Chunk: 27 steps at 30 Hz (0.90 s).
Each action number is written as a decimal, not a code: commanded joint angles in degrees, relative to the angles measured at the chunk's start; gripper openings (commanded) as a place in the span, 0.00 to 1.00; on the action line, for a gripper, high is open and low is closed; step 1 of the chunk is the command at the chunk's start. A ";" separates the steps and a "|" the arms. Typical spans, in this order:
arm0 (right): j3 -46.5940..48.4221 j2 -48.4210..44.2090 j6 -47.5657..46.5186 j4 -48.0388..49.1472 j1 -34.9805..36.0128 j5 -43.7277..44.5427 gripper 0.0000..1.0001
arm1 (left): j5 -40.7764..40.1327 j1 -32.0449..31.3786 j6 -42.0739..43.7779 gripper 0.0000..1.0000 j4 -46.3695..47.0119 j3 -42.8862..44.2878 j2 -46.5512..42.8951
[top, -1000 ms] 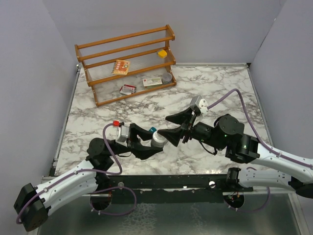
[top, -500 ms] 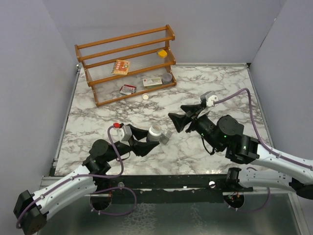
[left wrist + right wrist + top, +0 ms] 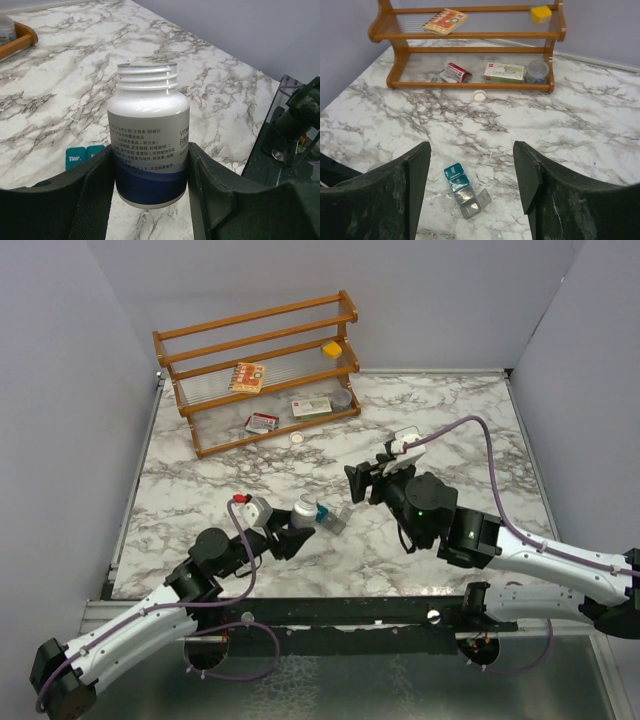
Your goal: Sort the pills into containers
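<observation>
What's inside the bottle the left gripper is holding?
Its contents cannot be seen. The bottle in the left gripper has no cap on its threaded neck, but the wrist view looks from the side and the opaque wall hides them.

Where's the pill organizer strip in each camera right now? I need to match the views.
Top external: pill organizer mid-picture, just right of the white bottle.
Left wrist: only its teal end shows, lower left, beside the bottle.
Right wrist: low centre, lying on the marble.
Shared landmark: the wooden rack, seen in all three.
</observation>
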 commanded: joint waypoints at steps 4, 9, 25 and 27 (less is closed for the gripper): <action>4.82 3.55 -0.34 -3.95 -1.62 6.36 0.68 | -7.24 -0.29 -4.16 0.00 -7.58 0.37 0.89; 2.94 1.70 2.63 -3.12 -11.39 -7.32 0.68 | -7.65 -0.52 -5.56 0.00 -9.00 1.94 7.53; -6.19 3.44 6.85 6.23 -26.30 -20.74 0.65 | -9.82 -5.92 -4.97 0.00 -13.24 7.51 20.29; -6.66 3.77 7.09 5.83 -27.96 -20.96 0.65 | -10.73 -6.94 -4.75 0.00 -14.44 8.90 23.39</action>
